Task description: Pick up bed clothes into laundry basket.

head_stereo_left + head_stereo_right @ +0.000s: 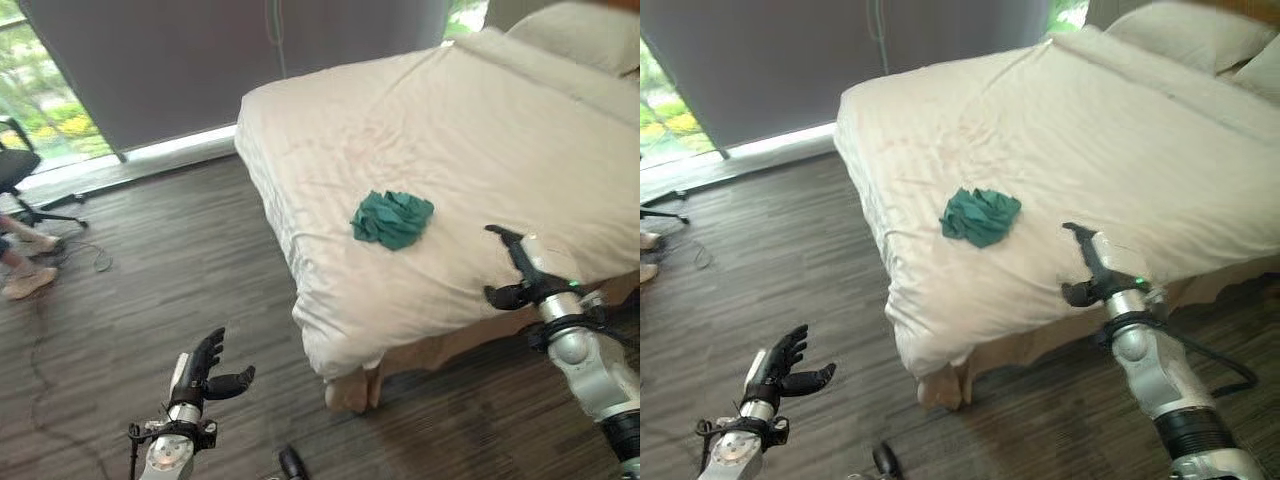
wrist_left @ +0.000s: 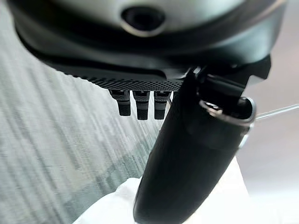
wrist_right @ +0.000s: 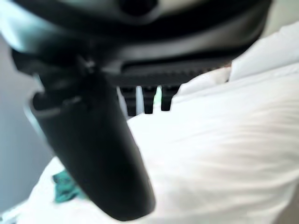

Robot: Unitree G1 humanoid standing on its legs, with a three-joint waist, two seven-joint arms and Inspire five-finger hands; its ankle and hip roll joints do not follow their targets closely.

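Bedroom, prob. a home or hotel rm. Wide bed w/ cream-white duvet cover (image 1: 480, 150) and matching cream pillows (image 1: 1180, 35) at the head end. Dark wood-plank floor (image 1: 170, 270), big floor-level window (image 1: 40, 100) w/ greenery outside, grey curtain panel (image 1: 200, 60), black wheeled office chair (image 1: 20, 175) by the window.

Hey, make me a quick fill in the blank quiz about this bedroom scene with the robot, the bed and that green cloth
1. The crumpled green cloth lies on top of the ____.
2. The hand nearer the cloth is the robot's ____ hand.
3. The left hand hangs over the wooden ____, holding nothing.
4. The bed cover's colour is ____.

Missing words: bed; right; floor; white
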